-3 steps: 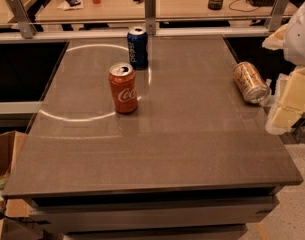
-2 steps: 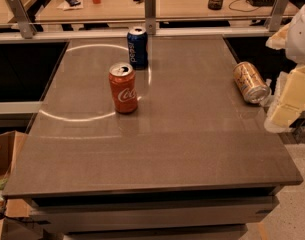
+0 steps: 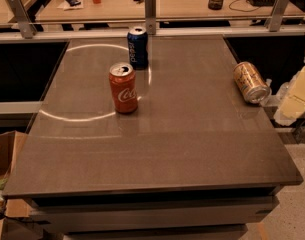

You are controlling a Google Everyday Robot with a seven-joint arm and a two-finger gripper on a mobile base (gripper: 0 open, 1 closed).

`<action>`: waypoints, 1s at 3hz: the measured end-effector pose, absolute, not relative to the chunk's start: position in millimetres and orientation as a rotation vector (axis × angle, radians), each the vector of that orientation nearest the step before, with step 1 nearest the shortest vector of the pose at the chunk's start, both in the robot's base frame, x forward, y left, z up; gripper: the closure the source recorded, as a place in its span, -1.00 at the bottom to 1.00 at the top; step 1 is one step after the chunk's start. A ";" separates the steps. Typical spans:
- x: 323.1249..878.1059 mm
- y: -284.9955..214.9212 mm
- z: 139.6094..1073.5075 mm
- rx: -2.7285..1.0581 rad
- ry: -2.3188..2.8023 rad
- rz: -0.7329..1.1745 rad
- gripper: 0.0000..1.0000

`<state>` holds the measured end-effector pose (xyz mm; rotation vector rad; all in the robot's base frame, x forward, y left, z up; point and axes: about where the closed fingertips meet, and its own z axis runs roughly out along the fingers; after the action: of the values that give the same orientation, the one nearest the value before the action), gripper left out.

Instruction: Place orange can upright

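The orange can (image 3: 250, 81) lies on its side near the right edge of the grey table (image 3: 182, 149), silver top pointing to the front right. My gripper (image 3: 295, 101) shows as a pale yellowish shape at the right frame edge. It is just off the table's right side, a little right of and below the can, and apart from it.
A red Coca-Cola can (image 3: 123, 88) stands upright left of the middle. A blue Pepsi can (image 3: 137, 47) stands upright behind it. A cardboard box (image 3: 3, 156) sits on the floor at the left. A rail with metal posts (image 3: 150, 9) runs along the back.
My gripper and arm have shifted a little to the right, toward the frame edge. The cans have not moved.
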<state>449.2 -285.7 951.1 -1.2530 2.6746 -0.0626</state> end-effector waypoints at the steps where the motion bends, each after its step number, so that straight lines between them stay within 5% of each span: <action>1: 454.5 -322.4 945.6 -0.938 2.872 -0.090 -1.00; 3: 468.8 -372.2 942.3 -0.367 2.983 -0.202 -1.00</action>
<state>468.8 -372.2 942.3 -0.3671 2.9827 -0.2019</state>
